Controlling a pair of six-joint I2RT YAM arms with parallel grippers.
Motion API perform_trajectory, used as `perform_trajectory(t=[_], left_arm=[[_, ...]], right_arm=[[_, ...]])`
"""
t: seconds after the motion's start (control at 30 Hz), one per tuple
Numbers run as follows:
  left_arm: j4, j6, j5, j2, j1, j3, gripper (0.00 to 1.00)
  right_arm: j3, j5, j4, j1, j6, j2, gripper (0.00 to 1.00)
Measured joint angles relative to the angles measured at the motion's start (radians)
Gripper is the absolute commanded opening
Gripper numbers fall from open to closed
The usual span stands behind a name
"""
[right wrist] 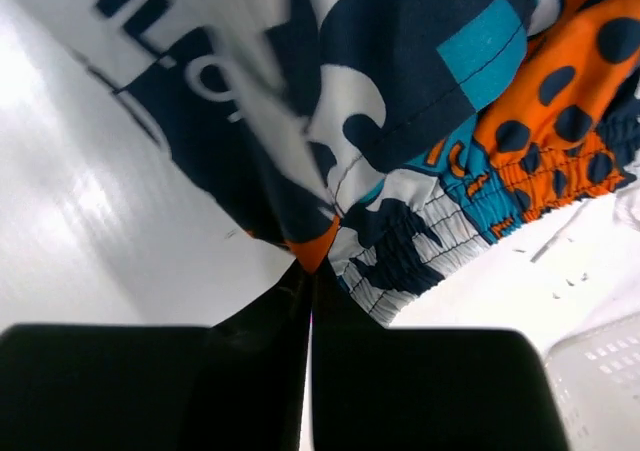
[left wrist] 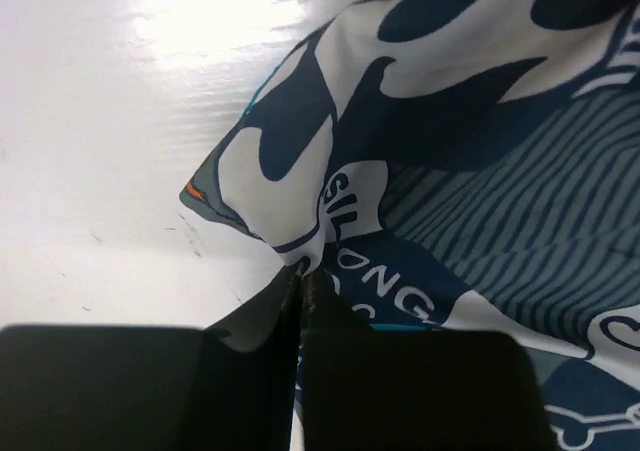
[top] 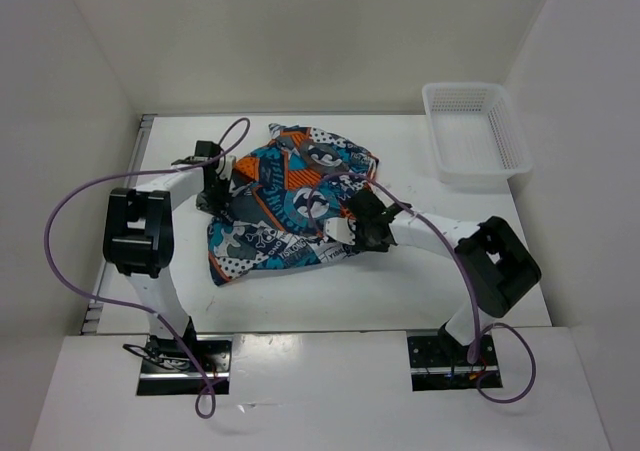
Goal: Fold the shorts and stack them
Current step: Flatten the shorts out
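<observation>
The printed shorts (top: 285, 206) lie crumpled in the middle of the white table (top: 400, 281), teal, orange, white and black. My left gripper (top: 218, 199) is at their left edge, shut on a fold of the fabric; the left wrist view shows the cloth (left wrist: 430, 141) pinched at the tips (left wrist: 303, 276). My right gripper (top: 352, 229) is at their right edge, shut on the fabric near the elastic waistband (right wrist: 420, 241); the right wrist view shows an orange corner clamped between the tips (right wrist: 312, 263).
A white plastic mesh basket (top: 474, 133) stands at the table's back right corner; its rim shows in the right wrist view (right wrist: 600, 371). Purple cables loop from both arms. White walls enclose the table on three sides.
</observation>
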Motion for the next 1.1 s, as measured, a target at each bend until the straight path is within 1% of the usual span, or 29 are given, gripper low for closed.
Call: perform_trajectory(t=[0.1,0.23,0.27,0.3,0.33,0.37,0.43,0.47,0.5,0.57,0.63,0.7,0.77,0.8,0.9,0.93,0.97,1.03,1.07,1.1], left_arm=[[0.005,0.0,-0.021,0.004,0.017,0.011,0.0],[-0.013,-0.005,-0.019,0.014,0.087,0.076,0.0],[-0.016,-0.006,-0.016,0.014,0.101,0.097,0.03],[-0.019,-0.007,-0.01,0.014,0.109,0.118,0.08],[-0.018,-0.006,-0.005,0.014,0.112,0.135,0.11],[-0.017,-0.004,-0.006,0.014,0.109,0.146,0.18],[-0.007,0.0,-0.018,0.014,0.089,0.154,0.39],[-0.005,0.002,-0.021,0.014,0.078,0.153,0.51],[-0.003,0.002,-0.022,0.014,0.064,0.15,0.64],[-0.003,-0.003,-0.025,0.009,0.035,0.137,0.79],[-0.005,0.002,-0.035,-0.016,0.011,0.114,0.81],[-0.012,0.001,-0.048,-0.083,0.002,0.071,0.82],[-0.023,0.001,-0.061,-0.204,0.005,0.011,0.82],[-0.043,0.001,-0.068,-0.279,0.006,-0.013,0.8],[-0.106,0.0,-0.08,-0.497,0.0,-0.072,0.8],[-0.121,0.0,-0.079,-0.562,-0.009,-0.11,0.8],[-0.124,0.0,-0.079,-0.621,-0.022,-0.166,0.8],[-0.178,0.0,-0.084,-0.697,-0.068,-0.28,0.8],[-0.209,0.0,-0.083,-0.711,-0.093,-0.332,0.8],[-0.228,0.001,-0.083,-0.712,-0.114,-0.376,0.79]], right_arm=[[-0.013,-0.016,-0.043,0.0,-0.006,-0.024,0.0],[-0.019,-0.093,-0.147,0.006,-0.031,-0.127,0.0],[-0.024,-0.109,-0.148,0.017,-0.038,-0.159,0.0],[-0.032,-0.121,-0.146,0.029,-0.042,-0.19,0.06],[-0.044,-0.126,-0.145,0.047,-0.045,-0.221,0.15],[-0.055,-0.127,-0.149,0.065,-0.039,-0.245,0.45],[-0.064,-0.123,-0.177,0.087,-0.019,-0.254,0.59],[-0.064,-0.126,-0.188,0.09,-0.005,-0.245,0.69],[-0.062,-0.128,-0.195,0.091,0.013,-0.231,0.88],[-0.042,-0.14,-0.215,0.093,0.051,-0.207,0.97],[-0.004,-0.147,-0.233,0.093,0.086,-0.197,0.97],[0.053,-0.159,-0.237,0.093,0.128,-0.196,0.95],[0.118,-0.182,-0.233,0.083,0.173,-0.196,0.91],[0.142,-0.197,-0.228,0.076,0.196,-0.196,0.91],[0.169,-0.229,-0.202,0.026,0.247,-0.197,0.82],[0.167,-0.232,-0.198,0.012,0.258,-0.195,0.75],[0.163,-0.235,-0.191,-0.001,0.267,-0.193,0.71],[0.157,-0.237,-0.18,-0.014,0.277,-0.181,0.61],[0.151,-0.24,-0.167,-0.013,0.28,-0.174,0.53],[0.144,-0.24,-0.155,-0.007,0.281,-0.166,0.49]])
